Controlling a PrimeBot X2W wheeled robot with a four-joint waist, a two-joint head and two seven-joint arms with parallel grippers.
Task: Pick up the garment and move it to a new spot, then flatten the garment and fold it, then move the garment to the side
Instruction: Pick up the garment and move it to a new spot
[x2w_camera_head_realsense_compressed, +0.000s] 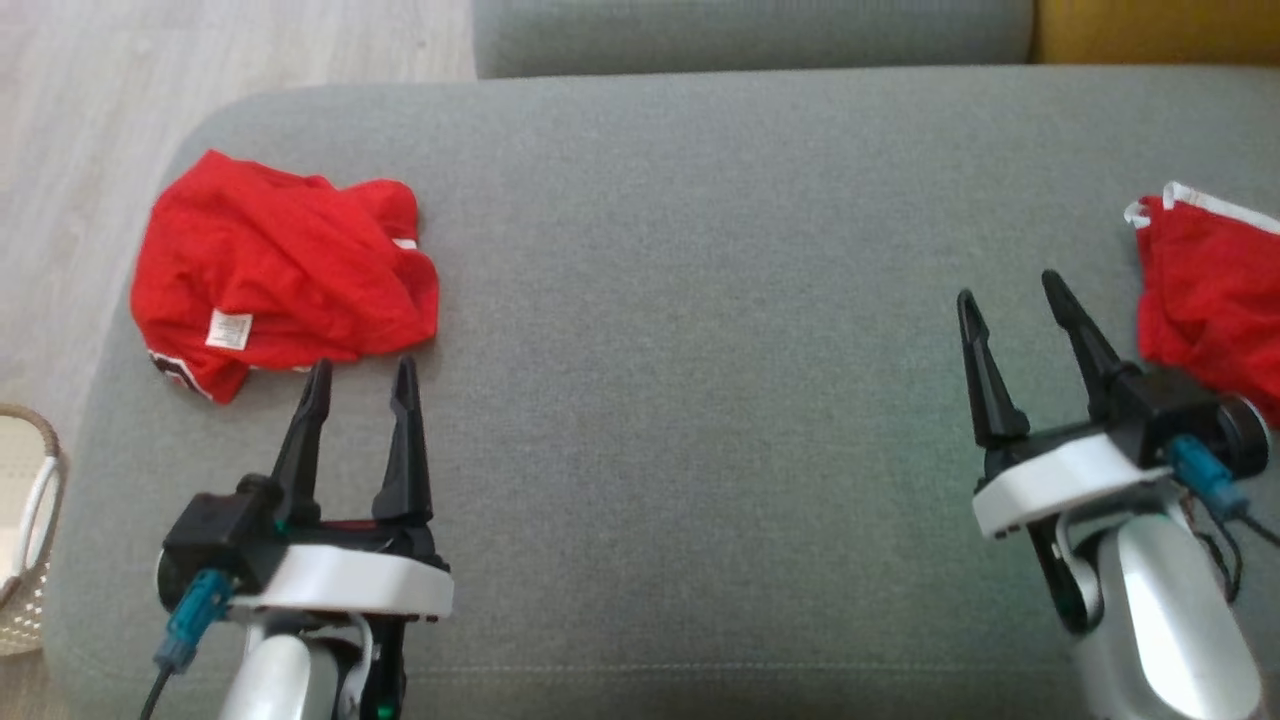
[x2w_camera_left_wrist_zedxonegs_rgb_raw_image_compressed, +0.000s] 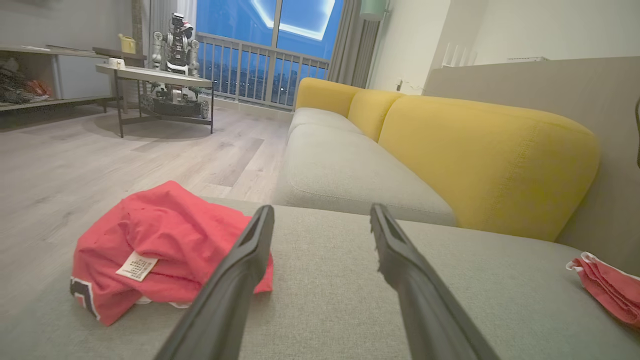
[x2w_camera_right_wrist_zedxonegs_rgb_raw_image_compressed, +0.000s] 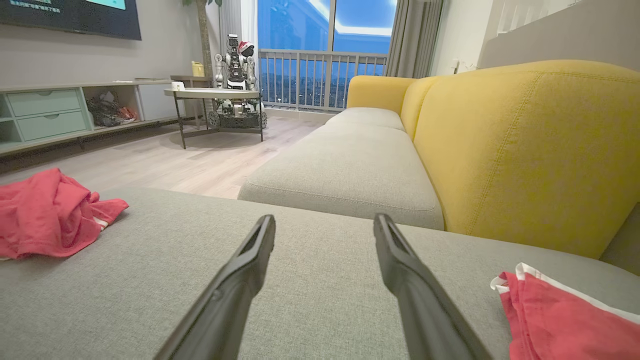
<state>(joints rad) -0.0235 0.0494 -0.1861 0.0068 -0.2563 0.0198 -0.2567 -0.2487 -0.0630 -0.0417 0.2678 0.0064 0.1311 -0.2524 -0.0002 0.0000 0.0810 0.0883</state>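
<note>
Both arms are moving above the wide grey fabric sofa seat (x2w_camera_head_realsense_compressed: 700, 300). The crumpled red cloth garment (x2w_camera_head_realsense_compressed: 280, 275) sits near the seat's left end, close to the rounded corner. It's all bunched up, so I can't make out its shape. A white care label faces up, but the print on it is too small to read. A bit of black-and-white pattern pokes out at the near edge, and the rest of it is tucked under.

The left gripper (x2w_camera_head_realsense_compressed: 362, 365) is just on the near side of that heap. Its jaws are spread apart with nothing between them, and the tips are just short of the cloth as far as I can tell. In the left wrist view one finger overlaps the garment's edge, but that looks like line of sight, not contact.

The right gripper (x2w_camera_head_realsense_compressed: 1008, 288) is well off to the other side, jaws also wide apart and empty.

Right beside it is a second red cloth piece with white trim (x2w_camera_head_realsense_compressed: 1215, 290). It's cut off by the frame edge, and the wrist hardware covers its near corner.

A pale woven basket (x2w_camera_head_realsense_compressed: 30, 520) on the floor is half cut off at the left edge. The mustard-yellow sofa back cushion (x2w_camera_left_wrist_zedxonegs_rgb_raw_image_compressed: 490, 155) rises behind the seat.
</note>
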